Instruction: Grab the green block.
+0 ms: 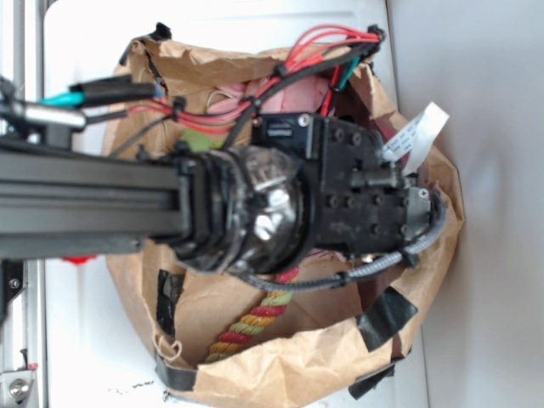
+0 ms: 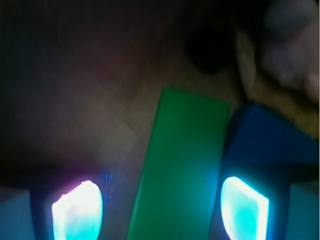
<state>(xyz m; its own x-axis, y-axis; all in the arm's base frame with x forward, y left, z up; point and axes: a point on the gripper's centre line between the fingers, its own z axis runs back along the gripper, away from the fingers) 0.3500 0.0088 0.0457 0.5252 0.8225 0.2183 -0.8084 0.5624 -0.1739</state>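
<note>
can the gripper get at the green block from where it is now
Probably yes. In the wrist view the green block lies between the two glowing fingertips of the open gripper, with nothing over it. The blue block sits right against its side, so one fingertip may bump that.

In the wrist view the hand (image 2: 160, 210) is spread wide, its two fingertips (image 2: 77, 210) glowing pale cyan at the bottom corners of the frame. The green block (image 2: 180, 165) lies between them as a long flat strip running up from the lower edge, tilted slightly rightward. The blue block (image 2: 270, 145) sits just beside its right edge, apparently touching. Beneath is a dim brown surface (image 2: 90, 100), with a round dark spot (image 2: 207, 47) above the green block and a blurred pale shape (image 2: 290, 40) at upper right.
</note>
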